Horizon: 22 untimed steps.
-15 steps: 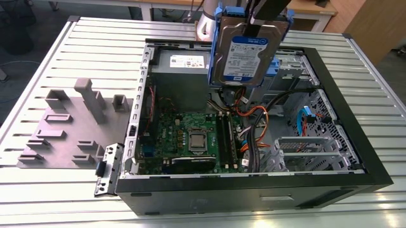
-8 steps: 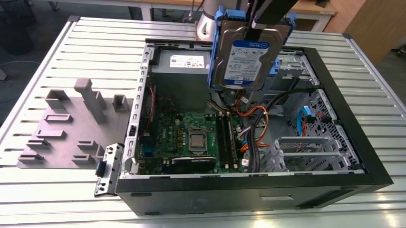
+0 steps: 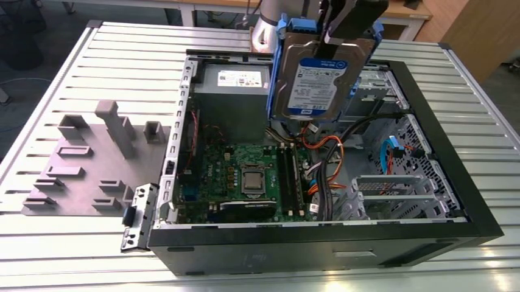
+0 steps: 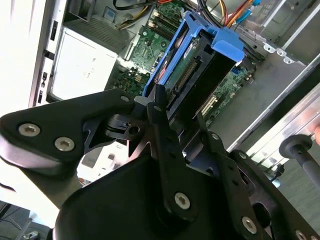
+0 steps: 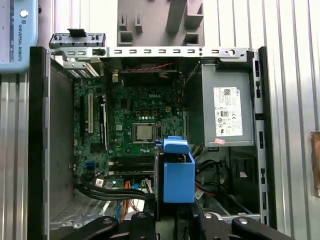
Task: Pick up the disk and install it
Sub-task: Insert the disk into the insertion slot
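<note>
hand (image 3: 347, 38) clamped on the disk (image 3: 315, 82), held upright, clear above the open computer case (image 3: 455, 159)

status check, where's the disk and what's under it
Gripper shut on disk. Disk hanging on end above open computer case, not seated. Loose cables bunched below it.

We see the disk (image 3: 318, 85) in bare silver metal with blue plastic rails (image 3: 276, 73); at its eight o'clock, a matt grey fixture (image 3: 73, 182).
</note>
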Available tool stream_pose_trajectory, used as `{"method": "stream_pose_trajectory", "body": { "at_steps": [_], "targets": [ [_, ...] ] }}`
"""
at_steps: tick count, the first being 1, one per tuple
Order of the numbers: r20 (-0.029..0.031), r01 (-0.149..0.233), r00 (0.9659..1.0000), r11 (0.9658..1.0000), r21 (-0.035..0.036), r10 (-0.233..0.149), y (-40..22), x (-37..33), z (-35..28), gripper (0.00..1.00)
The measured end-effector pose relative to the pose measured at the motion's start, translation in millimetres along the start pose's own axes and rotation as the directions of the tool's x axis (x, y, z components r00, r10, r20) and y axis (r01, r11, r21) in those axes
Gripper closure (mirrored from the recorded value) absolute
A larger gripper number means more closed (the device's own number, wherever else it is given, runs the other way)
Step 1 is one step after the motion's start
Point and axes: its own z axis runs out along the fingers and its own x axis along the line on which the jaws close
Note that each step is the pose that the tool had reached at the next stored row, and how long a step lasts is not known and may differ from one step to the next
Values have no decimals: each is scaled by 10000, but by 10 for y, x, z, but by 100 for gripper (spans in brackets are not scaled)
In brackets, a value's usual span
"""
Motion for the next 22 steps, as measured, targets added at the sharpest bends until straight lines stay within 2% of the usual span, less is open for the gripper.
{"method": "stream_pose_trajectory", "body": {
  "at_steps": [10,22],
  "targets": [
    [1,0,10000,10000,1,0,-7,168,-6,65],
    [0,0,10000,10000,0,0,-16,401,-15,65]
  ]
}}
